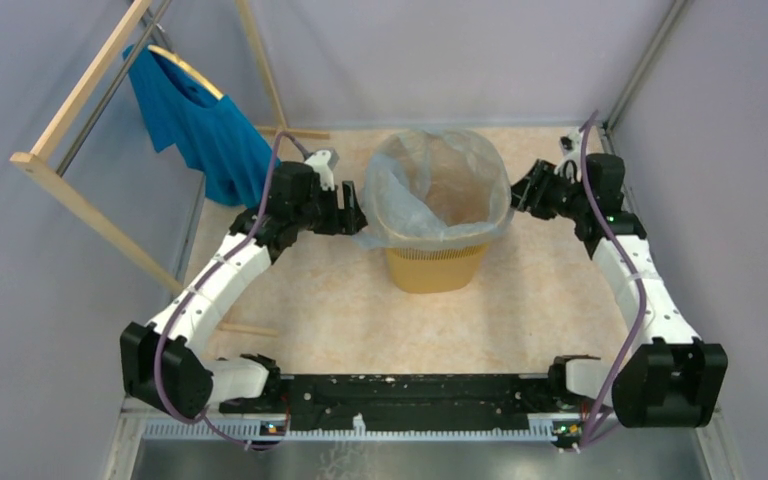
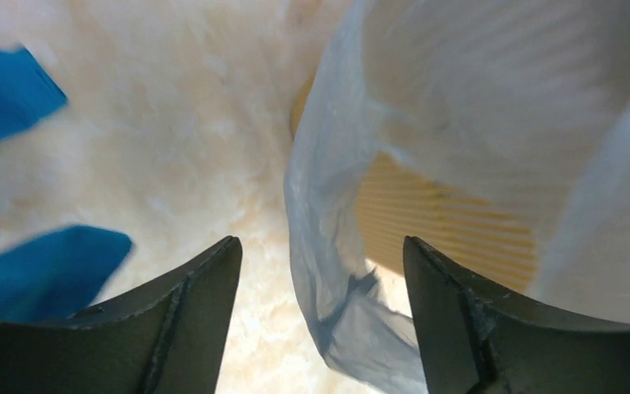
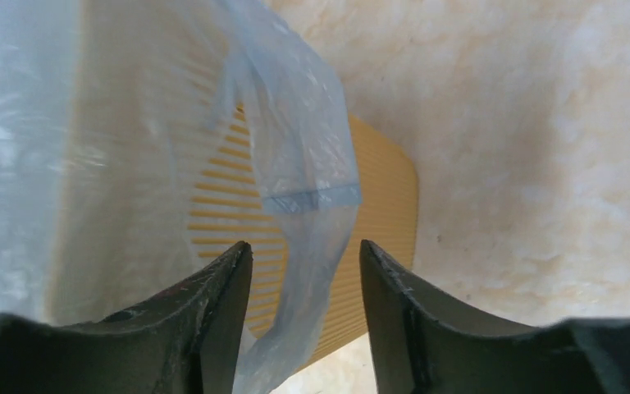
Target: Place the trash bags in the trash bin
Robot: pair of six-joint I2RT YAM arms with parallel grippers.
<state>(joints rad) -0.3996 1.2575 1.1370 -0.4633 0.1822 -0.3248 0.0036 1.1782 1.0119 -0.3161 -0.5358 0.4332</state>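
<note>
The bag [image 1: 392, 200] draped over the bin [image 1: 435, 270]. The left gripper [image 2: 320, 246] stood wide open, the right gripper [image 3: 305, 246] narrower, film hanging loose between both.

trash bin [image 1: 436, 270] mouth: open above, trash bag [image 1: 400, 200] lines rim | blue shirt [image 1: 200, 125]: crowds left side

Lab enclosure: grey panel walls [image 1: 440, 50], aluminium corner post [image 1: 648, 62], mounting rail [image 1: 410, 388].
</note>
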